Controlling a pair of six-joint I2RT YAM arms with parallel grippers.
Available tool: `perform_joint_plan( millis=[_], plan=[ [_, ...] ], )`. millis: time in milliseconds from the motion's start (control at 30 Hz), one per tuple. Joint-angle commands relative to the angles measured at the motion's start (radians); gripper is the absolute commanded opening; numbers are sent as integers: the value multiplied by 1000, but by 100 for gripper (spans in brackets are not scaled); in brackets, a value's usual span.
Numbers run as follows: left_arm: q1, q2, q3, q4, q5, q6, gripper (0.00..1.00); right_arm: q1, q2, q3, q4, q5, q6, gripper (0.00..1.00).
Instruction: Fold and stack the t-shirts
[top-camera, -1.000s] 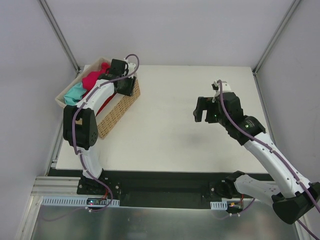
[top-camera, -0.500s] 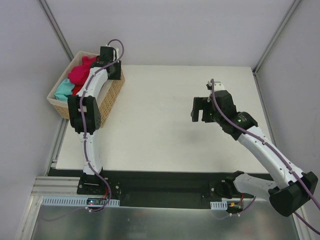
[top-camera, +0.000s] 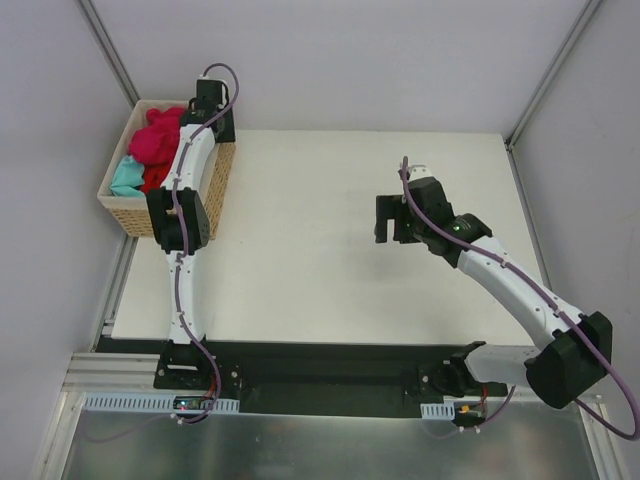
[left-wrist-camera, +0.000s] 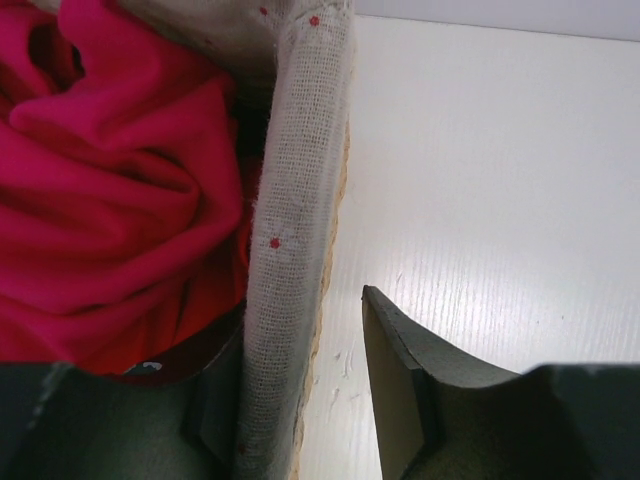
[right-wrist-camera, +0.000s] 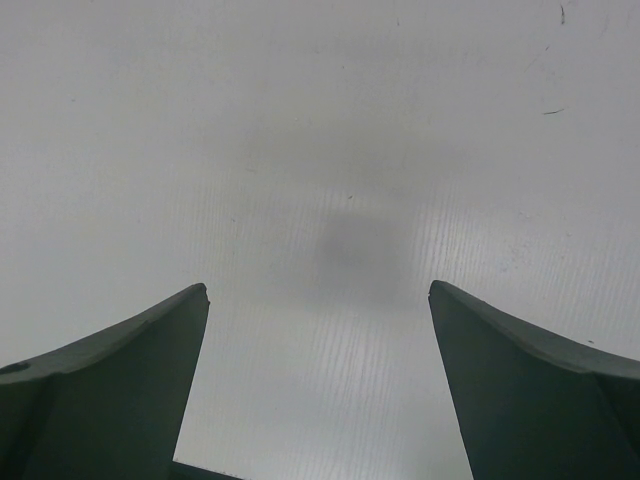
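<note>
Two arms, two grippers, one wicker basket, three t-shirts visible by colour. Right of centre: right gripper hovers over bare white table, fingers spread wide, nothing between them; the right wrist view shows only tabletop and a faint shadow between the two fingertips. Left gripper is at the far right corner of the basket, jaws part-open and straddling the cloth-lined rim: one finger inside against the lining, the other finger outside over the table, with a gap beside the wall on that side. Basket sits at the far left corner of the table, overhanging the left edge. In it: magenta-pink t-shirt bunched at the far end, red t-shirt below it, teal t-shirt at the near left. All crumpled, none folded. Surroundings: plain grey-white enclosure walls with metal frame posts at the corners. Versus a second ago: basket has swung from skewed to nearly square with the table edge and shifted left and farther back; right gripper has drifted left.
</note>
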Motion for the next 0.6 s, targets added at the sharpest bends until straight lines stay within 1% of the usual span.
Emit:
perform_joint_plan(
  millis=[0, 33, 67, 100, 133, 167, 400, 467, 533, 567],
  plan=[
    [23, 5, 56, 38, 53, 14, 0, 5, -1, 20, 39, -3, 9, 97],
    [23, -8, 47, 39, 56, 16, 2, 5, -3, 21, 37, -6, 10, 97],
    [23, -18, 44, 39, 56, 17, 18, 8, -4, 21, 33, -10, 9, 97],
    [23, -50, 41, 39, 53, 14, 37, 6, -10, 24, 34, -12, 7, 96],
    [23, -72, 36, 38, 47, 14, 90, 9, -15, 24, 34, -15, 9, 96],
    [23, -93, 36, 39, 42, 16, 99, 9, -21, 29, 34, -15, 9, 97],
    [12, -386, -71, 39, -11, 20, 99, 35, -70, 41, 29, -27, 13, 97],
    [20, -443, -114, 50, -51, 31, 99, 51, -87, 43, 23, -21, 12, 97],
    [23, -471, -172, 70, -53, 31, 99, 60, -105, 37, 22, -10, 9, 97],
    [48, -479, -184, 78, -57, 31, 99, 63, -122, 37, 17, -7, 7, 97]
  ],
)
